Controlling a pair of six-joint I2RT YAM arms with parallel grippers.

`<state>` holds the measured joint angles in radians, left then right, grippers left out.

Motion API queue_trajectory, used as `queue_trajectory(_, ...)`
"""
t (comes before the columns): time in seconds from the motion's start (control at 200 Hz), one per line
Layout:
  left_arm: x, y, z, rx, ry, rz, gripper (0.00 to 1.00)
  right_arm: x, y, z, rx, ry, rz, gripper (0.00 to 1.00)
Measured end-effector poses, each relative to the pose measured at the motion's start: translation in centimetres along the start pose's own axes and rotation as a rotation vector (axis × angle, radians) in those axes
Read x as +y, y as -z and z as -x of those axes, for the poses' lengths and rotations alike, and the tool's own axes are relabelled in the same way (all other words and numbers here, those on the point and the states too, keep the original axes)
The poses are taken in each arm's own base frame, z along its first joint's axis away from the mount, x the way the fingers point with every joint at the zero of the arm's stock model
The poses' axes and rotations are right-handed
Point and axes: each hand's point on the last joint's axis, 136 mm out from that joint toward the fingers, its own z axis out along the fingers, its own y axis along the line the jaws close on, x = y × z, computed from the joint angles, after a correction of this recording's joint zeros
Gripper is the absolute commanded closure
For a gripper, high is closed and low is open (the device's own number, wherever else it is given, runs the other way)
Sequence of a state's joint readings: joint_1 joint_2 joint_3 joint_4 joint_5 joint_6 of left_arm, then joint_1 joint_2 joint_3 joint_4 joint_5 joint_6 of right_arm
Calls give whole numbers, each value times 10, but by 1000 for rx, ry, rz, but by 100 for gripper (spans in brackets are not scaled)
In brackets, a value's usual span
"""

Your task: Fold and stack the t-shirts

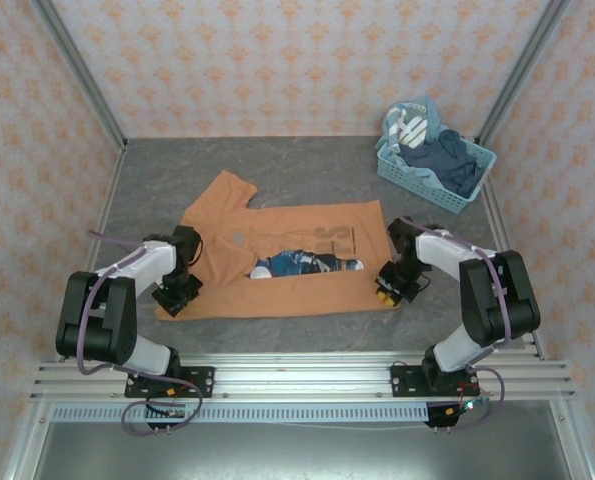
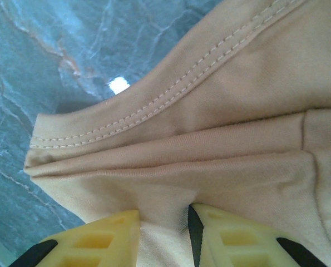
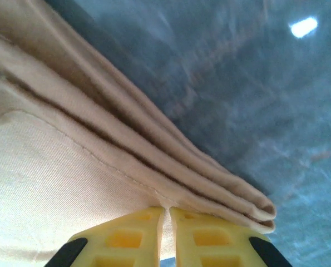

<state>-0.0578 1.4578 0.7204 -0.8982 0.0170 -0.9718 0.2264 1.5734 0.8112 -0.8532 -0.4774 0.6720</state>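
Open grey tabletop [image 1: 307, 165] behind and left of the spread t-shirt [image 1: 307, 295], free for passing. Blocked at the far right corner by a blue basket [image 1: 420, 187] heaped with clothes [image 1: 447, 160]. Walled on three sides.

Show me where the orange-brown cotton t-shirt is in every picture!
Top external: orange-brown cotton t-shirt spread in the table's middle.
Left wrist: its stitched hem, across the right and bottom.
Right wrist: its folded layers, at left.
Shared landmark: the grey marble tabletop.
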Motion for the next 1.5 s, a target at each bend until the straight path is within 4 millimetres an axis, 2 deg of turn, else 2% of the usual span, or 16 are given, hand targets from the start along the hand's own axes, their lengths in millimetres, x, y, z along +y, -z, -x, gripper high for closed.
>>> queue_trajectory(0.2,9,-2,-6,0,0,0,70,-23,-7,-28,116,10,-58,86)
queue_trajectory(0.385,15,0,-9,7,-6,12,69,-39,-6,-43,152,0,-79,83)
queue_trajectory(0.485,18,11,-7,6,-14,20,61,-35,5,-41,118,7,-64,71)
queue_trajectory(0.565,6,36,7,-40,-13,-28,54,-18,26,-29,41,35,-16,63)
queue_trajectory(0.671,-32,86,41,-138,-16,-161,48,19,61,-3,-106,83,85,58)
queue_trajectory(0.741,-68,120,68,-192,-38,-245,48,44,84,16,-208,105,157,57)
queue_trajectory(0.801,-103,140,89,-221,-62,-296,48,63,98,31,-282,111,212,57)
queue_trajectory(0.871,-148,152,114,-239,-96,-344,48,80,106,48,-347,117,257,55)
queue_trajectory(0.936,-188,153,135,-254,-125,-371,47,93,106,63,-389,125,273,54)
queue_trajectory(1.016,-234,145,159,-271,-165,-390,46,109,106,82,-429,149,264,53)
queue_trajectory(1.131,-283,134,183,-299,-203,-416,44,133,118,105,-485,191,265,53)
queue_trajectory(1.211,-312,131,197,-337,-240,-439,42,145,132,114,-523,211,286,52)
queue_trajectory(1.346,-348,130,207,-400,-308,-470,41,151,148,121,-560,214,310,52)
queue_trajectory(1.501,-363,119,203,-432,-375,-447,40,146,150,127,-563,194,309,52)
